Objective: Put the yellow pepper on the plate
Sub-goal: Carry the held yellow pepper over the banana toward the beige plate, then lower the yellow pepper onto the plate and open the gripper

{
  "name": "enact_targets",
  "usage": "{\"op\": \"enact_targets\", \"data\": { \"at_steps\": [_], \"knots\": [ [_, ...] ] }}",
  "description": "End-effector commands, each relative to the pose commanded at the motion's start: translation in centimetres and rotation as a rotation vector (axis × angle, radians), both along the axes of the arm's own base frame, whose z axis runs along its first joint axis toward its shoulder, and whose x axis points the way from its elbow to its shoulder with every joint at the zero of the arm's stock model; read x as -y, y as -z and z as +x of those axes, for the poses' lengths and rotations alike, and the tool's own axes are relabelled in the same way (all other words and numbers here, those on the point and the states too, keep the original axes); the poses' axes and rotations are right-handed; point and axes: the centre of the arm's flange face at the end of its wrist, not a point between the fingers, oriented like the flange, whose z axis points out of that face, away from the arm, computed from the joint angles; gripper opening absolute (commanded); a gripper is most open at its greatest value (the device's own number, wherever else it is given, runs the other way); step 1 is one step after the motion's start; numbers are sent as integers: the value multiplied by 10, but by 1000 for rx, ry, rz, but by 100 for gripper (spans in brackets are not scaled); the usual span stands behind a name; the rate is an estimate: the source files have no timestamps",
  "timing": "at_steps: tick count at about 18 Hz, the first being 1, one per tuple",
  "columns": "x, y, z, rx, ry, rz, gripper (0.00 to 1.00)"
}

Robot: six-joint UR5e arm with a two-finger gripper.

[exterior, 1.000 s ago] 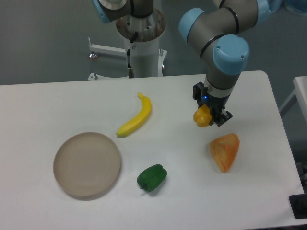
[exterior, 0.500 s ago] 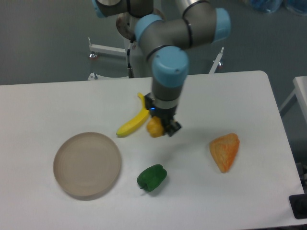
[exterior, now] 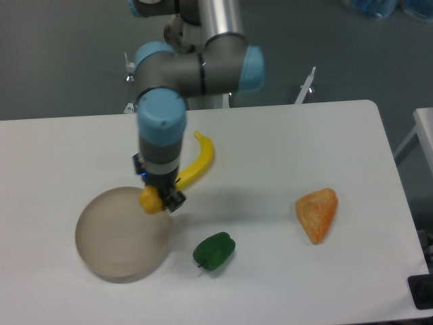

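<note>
I have the small blocky yellow-orange pepper [exterior: 151, 200] pinched in the two-finger gripper [exterior: 159, 200], whose jaws are closed on it from above. It hangs over the upper right part of the round, shallow beige plate [exterior: 108, 254], just inside the raised rim as far as this single view lets me judge. The pepper is not yet touching the plate surface; it is still well above it.

So by my reckoning the pick is done and the carry is nearly done. What is left is the lowering, then releasing the pepper and backing the arm off. I might want it nearer the plate's centre before letting go, since a blocky pepper dropped close to the rim could roll off.

Around it, the long yellow banana [exterior: 200, 160] lies just behind the gripper, partly hidden by the wrist. The green bell pepper [exterior: 214, 250] sits on the white table [exterior: 304, 135] just right of the plate, and the orange wedge-shaped piece [exterior: 317, 212] lies well apart on the right.

Against half a second ago, the arm has swung left: then the pepper was held over bare table beside the banana's lower end, well short of the plate; a second ago it was near the orange wedge. The other items have not moved.
</note>
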Motion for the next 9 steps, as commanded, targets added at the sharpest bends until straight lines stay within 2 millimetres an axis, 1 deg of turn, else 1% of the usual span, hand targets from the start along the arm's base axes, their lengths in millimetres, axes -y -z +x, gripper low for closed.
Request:
{"op": "enact_targets", "data": {
  "at_steps": [1, 2, 3, 4, 5, 6, 7, 8, 9],
  "knots": [
    [-9, 11, 11, -3, 11, 11, 5],
    [-13, 20, 16, -1, 20, 5, 6],
    [-16, 25, 22, 0, 29, 1, 9],
    [-20, 35, 31, 3, 41, -8, 12],
    [-20, 41, 34, 5, 51, -16, 16],
    [-22, 47, 38, 6, 64, -21, 28],
    [-23, 50, 39, 7, 66, -24, 37],
    [-23, 51, 39, 5, 67, -25, 48],
    [-23, 51, 39, 4, 67, -25, 63]
  ]
}}
